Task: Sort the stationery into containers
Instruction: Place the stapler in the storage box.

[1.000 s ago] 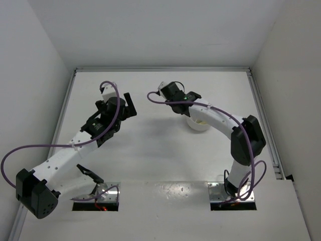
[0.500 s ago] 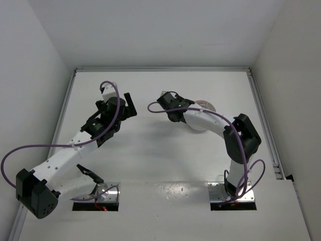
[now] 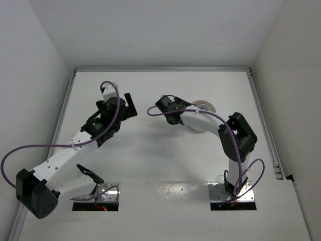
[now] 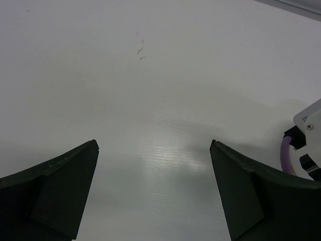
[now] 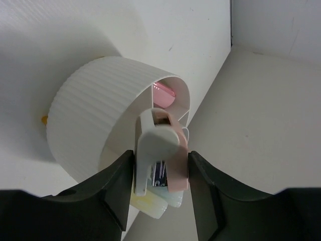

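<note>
My right hand (image 5: 160, 168) is closed on an item over the round white ribbed dish (image 5: 85, 125). The dish is upright so that its opening faces up. Pinched between the fingers is a white-and-pink item (image 5: 176, 150). A pink piece (image 5: 163, 94) shows inside the dish, and a pale yellow piece (image 5: 148, 206) sits just below the fingers. From above, the dish lies right of centre on the white surface (image 3: 150, 150), partly hidden by my right arm.

My left hand (image 4: 153, 150) is spread wide with nothing in it, well apart from the dish, over faint scuff marks (image 4: 140, 50). The white wrist housing (image 4: 308, 123) beside a purple cable (image 4: 286, 150) carries print too small to read.
</note>
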Controlling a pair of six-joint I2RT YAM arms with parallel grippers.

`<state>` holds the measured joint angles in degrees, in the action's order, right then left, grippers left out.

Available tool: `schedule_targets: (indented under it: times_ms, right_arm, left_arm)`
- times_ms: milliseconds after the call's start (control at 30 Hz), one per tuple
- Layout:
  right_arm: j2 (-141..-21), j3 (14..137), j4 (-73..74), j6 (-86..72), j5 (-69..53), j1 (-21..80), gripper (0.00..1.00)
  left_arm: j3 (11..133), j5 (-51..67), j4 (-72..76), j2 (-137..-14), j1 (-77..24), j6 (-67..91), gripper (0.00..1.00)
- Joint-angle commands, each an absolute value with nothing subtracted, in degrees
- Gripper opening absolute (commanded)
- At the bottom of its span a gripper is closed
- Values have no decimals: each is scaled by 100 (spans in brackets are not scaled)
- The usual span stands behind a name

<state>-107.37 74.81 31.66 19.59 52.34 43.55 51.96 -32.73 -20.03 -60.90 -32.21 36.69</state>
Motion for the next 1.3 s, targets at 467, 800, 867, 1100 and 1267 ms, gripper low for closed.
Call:
schedule_targets:
  times_ms: [467, 800, 867, 1100, 1267]
  right_arm:
    - [-10802, 7523, 3085, 1951, 5353, 4447, 49]
    - [-10696, 7576, 3252, 1951, 5229, 4500, 62]
    - [-10696, 7576, 3252, 1951, 5229, 4500, 62]
    - [-10214, 7742, 3068, 1803, 4800, 4605, 19]
    - [-9432, 8103, 2525, 1231, 3867, 4387, 0]
  left_arm:
    - [5203, -3252, -1828, -5977, -3164, 3647, 100]
    - [5203, -3252, -1828, -5977, -3164, 3647, 100]
    - [5203, -3252, -1828, -5977, -3164, 3647, 100]
    - [5203, -3252, -1828, -5977, -3164, 3647, 98]
    - [5203, -3357, -1828, -6038, -3164, 3647, 0]
